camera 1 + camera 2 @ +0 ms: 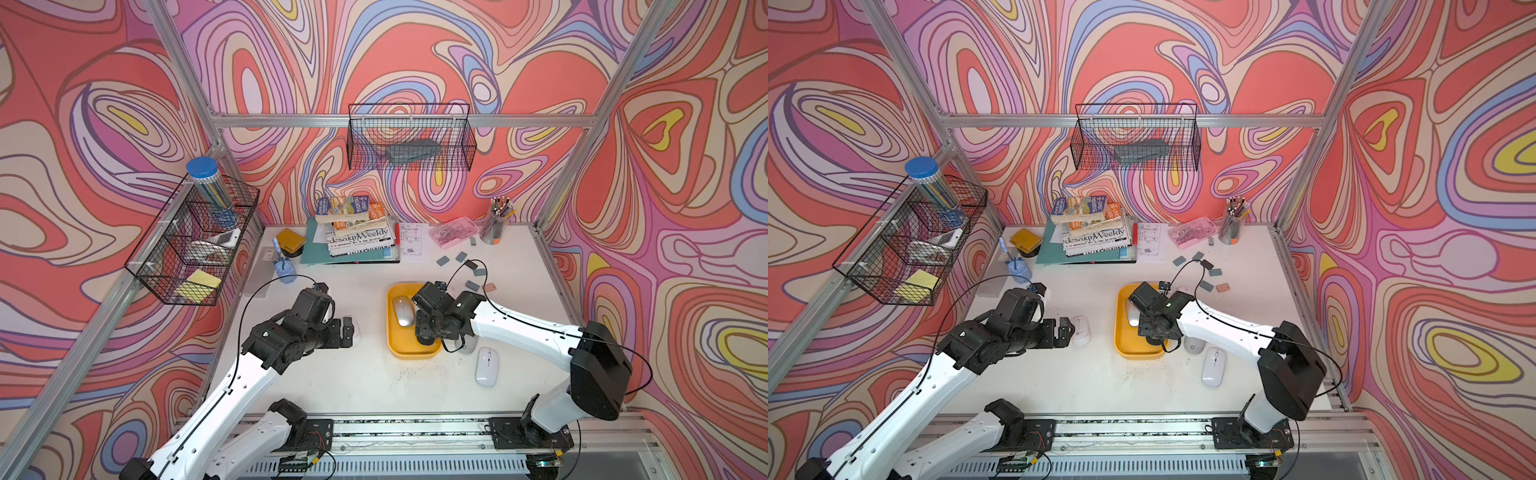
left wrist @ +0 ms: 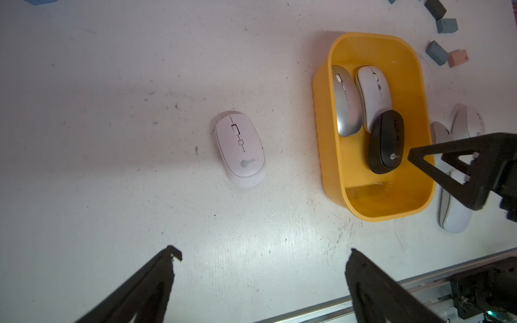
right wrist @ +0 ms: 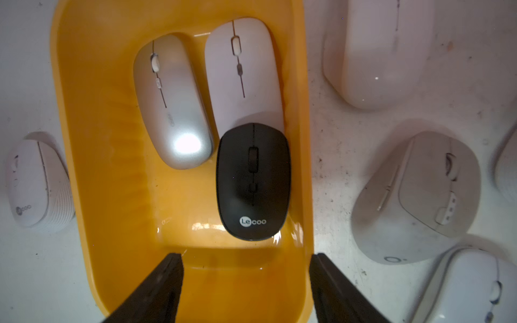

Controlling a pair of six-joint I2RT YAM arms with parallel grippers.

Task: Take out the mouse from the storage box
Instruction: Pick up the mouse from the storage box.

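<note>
The yellow storage box sits right of the table's middle. In it lie a silver mouse, a white mouse and a black mouse, whose nose rests on the white one. My right gripper hovers over the box's near end just short of the black mouse. It is open and holds nothing. My left gripper is wide open above bare table, left of the box. Another white mouse lies on the table just beyond its tips.
Several pale mice lie on the table right of the box. Small grey and pink blocks are scattered behind it. Books, a pink case and a pencil cup line the back edge.
</note>
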